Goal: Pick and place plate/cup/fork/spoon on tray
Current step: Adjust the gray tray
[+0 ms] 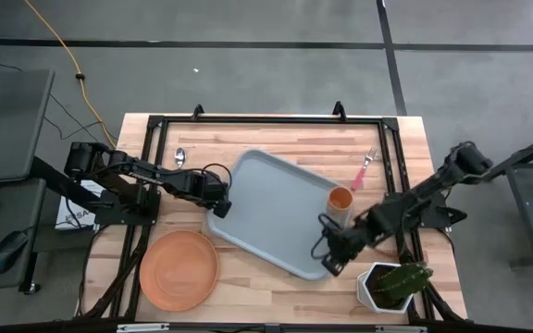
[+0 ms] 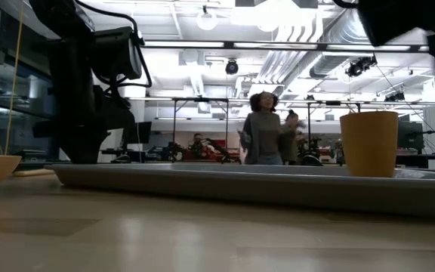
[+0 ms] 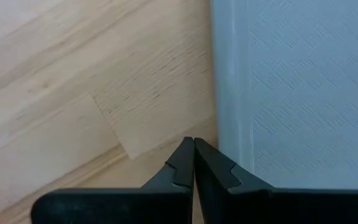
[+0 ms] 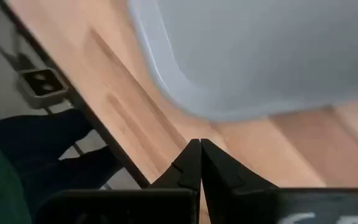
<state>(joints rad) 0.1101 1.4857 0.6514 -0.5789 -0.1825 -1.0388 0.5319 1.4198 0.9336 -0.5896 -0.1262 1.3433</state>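
Note:
The grey-blue tray point(image 1: 276, 208) lies askew mid-table. The orange cup point(image 1: 340, 201) stands upright on its right end and also shows in the low view point(image 2: 368, 143). The orange plate point(image 1: 179, 268) rests on the table, near left of the tray. The pink-handled fork point(image 1: 365, 169) lies on the table beyond the cup. The spoon's silver bowl point(image 1: 180, 156) shows at the far left; the left arm hides its handle. My left gripper point(image 1: 218, 211) is shut beside the tray's left rim point(image 3: 229, 93). My right gripper point(image 1: 329, 264) is shut beside the tray's near right corner point(image 4: 229, 106). My left gripper's shut fingertips point(image 3: 185, 152) point down at the table right beside the tray's left rim; I cannot tell whether they touch the rim. My right gripper's shut fingertips point(image 4: 191, 155) are moving well above the table near the tray's near right corner.
A white pot with a green plant point(image 1: 391, 287) stands at the table's near right corner, close to the right arm. A black frame point(image 1: 248, 118) runs around the table top. People stand in the room behind point(image 2: 263, 128).

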